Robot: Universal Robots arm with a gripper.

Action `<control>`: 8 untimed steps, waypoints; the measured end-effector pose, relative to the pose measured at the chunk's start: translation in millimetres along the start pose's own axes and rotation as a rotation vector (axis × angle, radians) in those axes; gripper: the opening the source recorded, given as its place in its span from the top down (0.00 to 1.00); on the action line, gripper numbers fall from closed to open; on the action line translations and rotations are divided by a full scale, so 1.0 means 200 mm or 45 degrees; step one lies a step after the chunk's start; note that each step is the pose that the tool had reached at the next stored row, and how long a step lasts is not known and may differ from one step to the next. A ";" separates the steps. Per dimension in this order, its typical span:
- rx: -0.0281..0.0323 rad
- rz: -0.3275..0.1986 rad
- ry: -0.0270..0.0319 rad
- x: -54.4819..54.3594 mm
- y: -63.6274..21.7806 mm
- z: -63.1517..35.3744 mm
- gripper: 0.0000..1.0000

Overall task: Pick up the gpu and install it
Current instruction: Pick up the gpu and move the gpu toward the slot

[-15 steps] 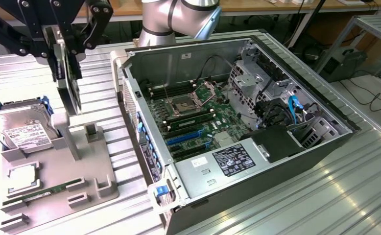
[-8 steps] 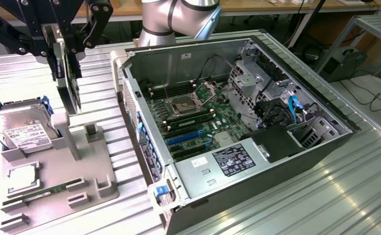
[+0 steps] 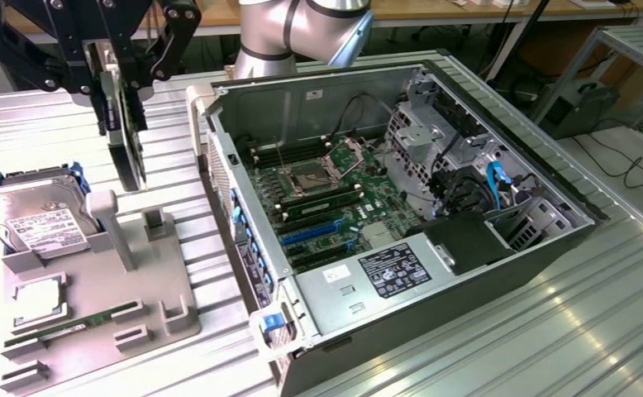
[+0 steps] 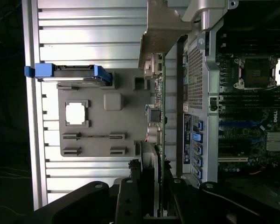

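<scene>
Nearest, the grey parts tray [image 3: 134,285] keeps a RAM stick [image 3: 68,325], a CPU [image 3: 37,296] and a hard drive [image 3: 35,217] seated in moulded slots, probably for easy grasping. Beyond it the gripper [image 3: 123,78] is clamped on the gpu [image 3: 126,141], holding it on edge above the counter [image 3: 178,149]. It hangs beside the computer case [image 3: 465,322], which lies open with its motherboard [image 3: 333,198] facing upward.
</scene>
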State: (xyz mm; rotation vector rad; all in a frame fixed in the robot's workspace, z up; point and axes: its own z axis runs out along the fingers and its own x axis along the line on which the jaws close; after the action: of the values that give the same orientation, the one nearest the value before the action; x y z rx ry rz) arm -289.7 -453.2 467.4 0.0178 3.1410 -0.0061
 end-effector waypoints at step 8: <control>0.0000 0.000 0.0000 -0.03 0.000 0.000 0.73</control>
State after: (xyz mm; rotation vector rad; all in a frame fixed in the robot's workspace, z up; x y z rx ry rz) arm -282.8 -453.2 467.4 0.0178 3.1410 -0.0060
